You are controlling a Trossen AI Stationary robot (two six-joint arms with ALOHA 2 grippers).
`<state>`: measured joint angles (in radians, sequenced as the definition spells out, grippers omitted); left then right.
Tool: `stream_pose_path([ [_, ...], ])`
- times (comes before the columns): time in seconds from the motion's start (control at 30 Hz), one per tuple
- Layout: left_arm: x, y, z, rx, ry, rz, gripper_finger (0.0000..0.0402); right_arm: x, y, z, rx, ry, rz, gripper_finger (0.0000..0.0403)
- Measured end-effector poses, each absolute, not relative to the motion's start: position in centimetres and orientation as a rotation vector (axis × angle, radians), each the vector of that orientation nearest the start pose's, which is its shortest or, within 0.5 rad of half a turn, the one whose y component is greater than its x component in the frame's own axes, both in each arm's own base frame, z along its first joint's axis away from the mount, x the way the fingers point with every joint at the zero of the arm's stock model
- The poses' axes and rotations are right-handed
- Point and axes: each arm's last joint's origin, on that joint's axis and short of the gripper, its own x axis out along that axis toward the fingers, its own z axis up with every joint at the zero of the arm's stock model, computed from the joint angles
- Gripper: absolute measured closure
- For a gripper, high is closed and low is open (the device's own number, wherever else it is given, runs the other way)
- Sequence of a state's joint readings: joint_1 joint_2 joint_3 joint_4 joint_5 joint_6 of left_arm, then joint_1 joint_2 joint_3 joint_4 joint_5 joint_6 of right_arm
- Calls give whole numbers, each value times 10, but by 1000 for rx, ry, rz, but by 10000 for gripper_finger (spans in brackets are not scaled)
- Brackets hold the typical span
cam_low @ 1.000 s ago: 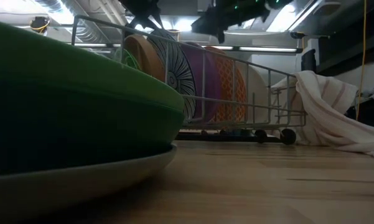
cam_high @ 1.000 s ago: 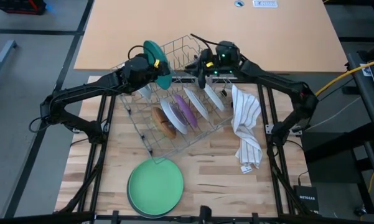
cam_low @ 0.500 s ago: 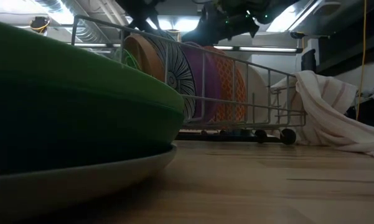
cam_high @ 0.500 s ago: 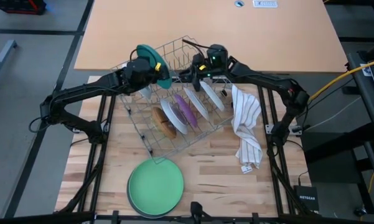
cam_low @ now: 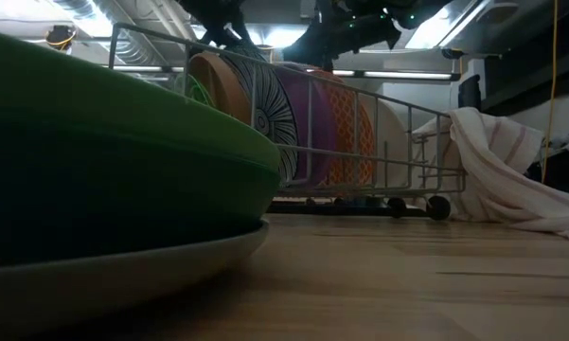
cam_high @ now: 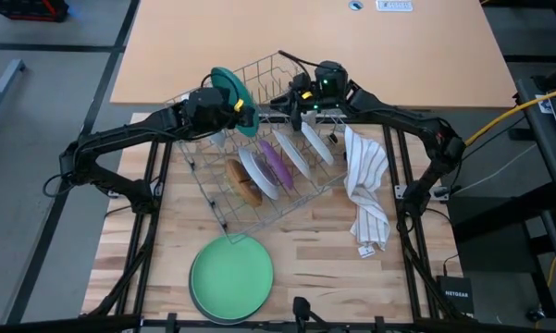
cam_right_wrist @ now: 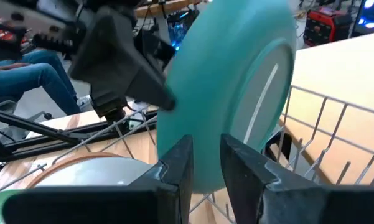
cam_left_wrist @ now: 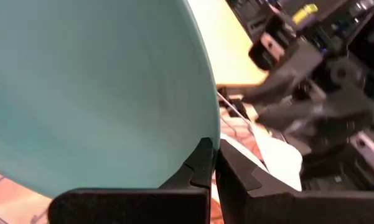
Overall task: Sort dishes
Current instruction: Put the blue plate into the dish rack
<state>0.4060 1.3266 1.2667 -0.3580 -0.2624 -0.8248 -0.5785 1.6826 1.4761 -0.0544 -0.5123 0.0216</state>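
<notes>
A teal plate hangs on edge above the far left corner of the grey wire rack, with my left gripper shut on it. My right gripper hovers open over the rack's far side. It points at the teal plate, and I cannot see it touching. White plates, a purple dish and a brown dish stand on edge between the rack's wires. A green plate lies on the table near the front edge, on top of a paler plate. My left gripper pinches the teal plate's rim between its two fingers. The fingers come from the table's left, slanting a little downward. The plate stands on edge beyond the fingers, lifted clear of the rack.
A white striped cloth lies crumpled to the right of the rack. The rack sits askew on the wooden tabletop. Bare wood shows near the front right. In the low view the green plate fills the foreground.
My left gripper has rolled and tipped at the wrist while moving slightly down and toward the front. The teal plate has turned with it and stays clear above the rack. My right gripper has stayed about where it was, its fingers unchanged.
</notes>
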Motion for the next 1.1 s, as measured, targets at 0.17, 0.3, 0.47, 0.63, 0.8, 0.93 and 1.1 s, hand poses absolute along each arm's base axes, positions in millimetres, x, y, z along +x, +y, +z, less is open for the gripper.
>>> stream_pose_path([
  [0.17,266,120,366,-781,166,742,402,333,-205,353,144,217,-120,317],
  [0.3,267,119,366,-722,192,728,402,339,-209,342,130,244,-153,317],
  [0.47,265,122,365,-637,230,725,402,350,-216,320,163,302,-144,317],
  [0.63,262,130,364,-619,242,734,402,351,-217,317,164,304,-143,317],
  [0.8,256,138,362,-624,259,759,402,352,-217,318,154,285,-144,317],
  [0.93,253,144,362,-616,273,744,402,352,-217,319,152,281,-144,317],
  [1.1,250,151,360,-599,293,732,402,352,-218,321,142,264,-144,317],
])
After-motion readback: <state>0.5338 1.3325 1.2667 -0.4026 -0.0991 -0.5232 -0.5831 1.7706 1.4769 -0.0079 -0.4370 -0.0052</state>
